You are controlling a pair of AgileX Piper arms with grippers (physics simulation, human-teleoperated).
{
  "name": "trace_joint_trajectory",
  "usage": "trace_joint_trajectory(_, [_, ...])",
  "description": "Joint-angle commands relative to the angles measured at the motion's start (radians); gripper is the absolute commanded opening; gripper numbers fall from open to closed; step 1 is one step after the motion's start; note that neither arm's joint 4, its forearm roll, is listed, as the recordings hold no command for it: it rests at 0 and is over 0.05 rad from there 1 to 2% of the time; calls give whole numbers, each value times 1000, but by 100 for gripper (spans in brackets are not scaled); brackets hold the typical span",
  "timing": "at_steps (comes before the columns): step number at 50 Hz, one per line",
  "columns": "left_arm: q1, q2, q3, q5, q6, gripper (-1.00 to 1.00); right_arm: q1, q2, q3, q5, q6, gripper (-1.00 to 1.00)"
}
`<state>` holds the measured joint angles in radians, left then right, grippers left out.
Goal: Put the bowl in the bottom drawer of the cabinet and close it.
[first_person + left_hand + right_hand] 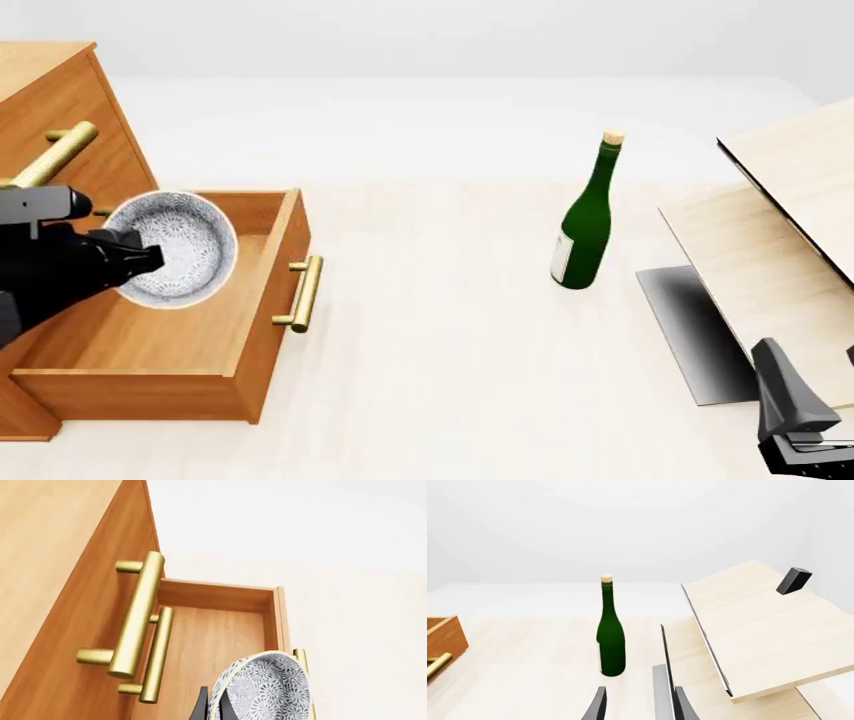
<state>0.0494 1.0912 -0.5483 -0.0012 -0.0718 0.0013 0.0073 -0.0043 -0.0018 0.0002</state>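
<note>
At the near right edge of the front view, the right gripper (801, 440) is seen low over the table (441, 350), its dark angular fingers parted with nothing between them, as the right wrist view confirms (637, 705). At the near left, the bottom drawer (260, 330) of the cabinet (54, 110) is seen pulled fully out: a shallow box of smooth orange-brown wood with a plain flat floor and one brass cylindrical bar handle (304, 293) on its front. Above the drawer's open interior, the bowl (171, 250) is held by the left gripper (134, 255), whose black fingers are clamped on its rim; the bowl is tipped on edge, clear of the drawer floor, its round glossy white surface showing a fine grey speckled pattern. In the left wrist view the same bowl (270, 690) is seen over the drawer cavity, beside two brass bar handles (137, 615) of the upper drawers. Further out, a tall green glass bottle (585, 225) with a pale cork stands upright on the pale wood-grained table, well apart from the cabinet. To the far right, pale flat wooden boards (787, 200) are seen tilted over a grey plate.
</note>
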Motion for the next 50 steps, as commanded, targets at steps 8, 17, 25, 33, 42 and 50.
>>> trace_joint_trajectory(8, [17,78,10,-68,-2,-100,0,0,0,0,0,100])
trace_joint_trajectory(17, [17,117,16,-97,-8,-100,0,0,0,0,0,100])
trace_joint_trajectory(25, [21,138,21,-115,-10,-100,0,0,0,0,0,100])
trace_joint_trajectory(33, [32,151,30,-128,0,-100,0,0,0,0,0,100])
trace_joint_trajectory(42, [37,163,39,-142,-7,-100,0,0,0,0,0,100])
trace_joint_trajectory(50, [44,181,47,-159,-4,-100,0,0,0,0,0,100])
